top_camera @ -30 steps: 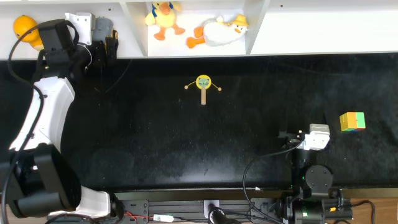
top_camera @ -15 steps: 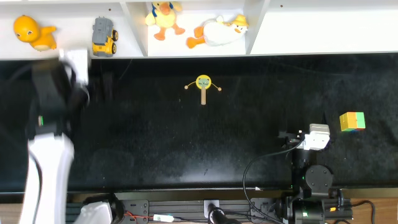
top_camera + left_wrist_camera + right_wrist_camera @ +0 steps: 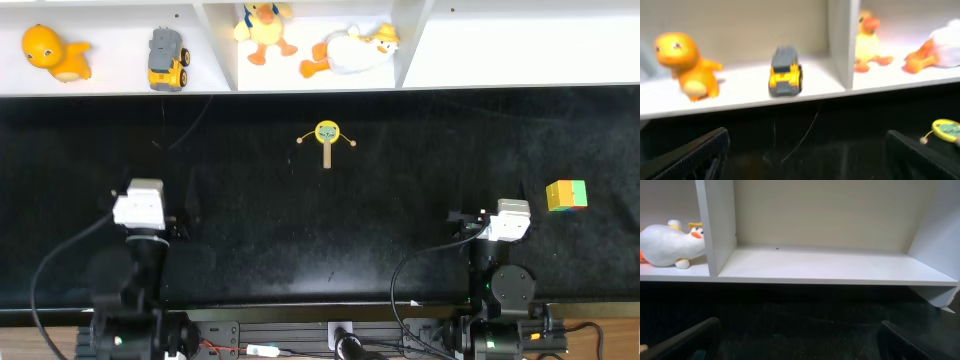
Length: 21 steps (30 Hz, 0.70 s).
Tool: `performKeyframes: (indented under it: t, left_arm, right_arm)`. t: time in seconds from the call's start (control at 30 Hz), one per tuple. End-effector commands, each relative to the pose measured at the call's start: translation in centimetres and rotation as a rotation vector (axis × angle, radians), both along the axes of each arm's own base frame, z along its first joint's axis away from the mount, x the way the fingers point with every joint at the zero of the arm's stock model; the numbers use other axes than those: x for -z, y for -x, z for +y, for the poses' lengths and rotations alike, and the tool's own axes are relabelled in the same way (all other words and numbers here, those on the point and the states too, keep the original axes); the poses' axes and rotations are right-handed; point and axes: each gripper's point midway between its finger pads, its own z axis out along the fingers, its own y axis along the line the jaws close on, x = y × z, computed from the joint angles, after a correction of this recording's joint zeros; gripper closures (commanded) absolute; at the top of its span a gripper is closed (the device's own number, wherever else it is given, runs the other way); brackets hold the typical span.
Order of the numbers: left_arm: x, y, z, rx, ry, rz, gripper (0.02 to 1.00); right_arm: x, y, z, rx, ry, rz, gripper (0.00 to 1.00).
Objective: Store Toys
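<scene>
A white shelf [image 3: 520, 75] runs along the table's far edge. Its left compartment holds an orange figure [image 3: 55, 50] and a grey-and-yellow toy truck [image 3: 167, 57]. The middle one holds a yellow duck plush [image 3: 265, 30] and a white duck plush [image 3: 350, 50]. On the black table lie a yellow rattle drum [image 3: 327, 138] and a multicoloured cube [image 3: 566, 195]. My left gripper [image 3: 806, 135] is open and holds nothing. It faces the truck [image 3: 785, 71] from well back. My right gripper [image 3: 800, 324] is open too, in front of the bare right compartment [image 3: 830, 265].
Both arms sit low near the table's front edge, the left arm [image 3: 140, 208] and the right arm [image 3: 500, 222]. The black mat [image 3: 300, 230] lies between them. The cube is to the right of the right arm.
My left arm has drawn back from the shelf's left compartment to the table's front. The toy truck now stands on the shelf beside the orange figure. The right arm has not moved.
</scene>
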Motion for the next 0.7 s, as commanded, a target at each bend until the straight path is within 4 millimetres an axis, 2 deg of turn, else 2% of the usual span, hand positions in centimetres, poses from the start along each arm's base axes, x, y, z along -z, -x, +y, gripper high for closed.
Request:
performKeyframes:
  t: [0.03, 0.2, 0.27, 0.7]
  left_arm:
    - [1.0, 0.6, 0.3, -0.044, 0.002, -0.039, 0.023]
    - [3.5, 1.1, 0.3, -0.048, 0.094, -0.059, 0.023]
    - [5.5, 1.1, 0.2, -0.051, 0.152, -0.004, 0.023]
    - [5.2, 1.1, -0.2, -0.026, 0.155, -0.013, 0.023]
  right_arm:
    - [0.5, -0.1, 0.1, -0.005, -0.004, 0.006, 0.007]
    - [0.5, -0.1, 0.1, -0.005, -0.004, 0.006, 0.005]
    - [0.5, -0.1, 0.1, -0.005, -0.004, 0.006, 0.007]
    - [0.5, -0.1, 0.1, -0.005, -0.004, 0.006, 0.007]
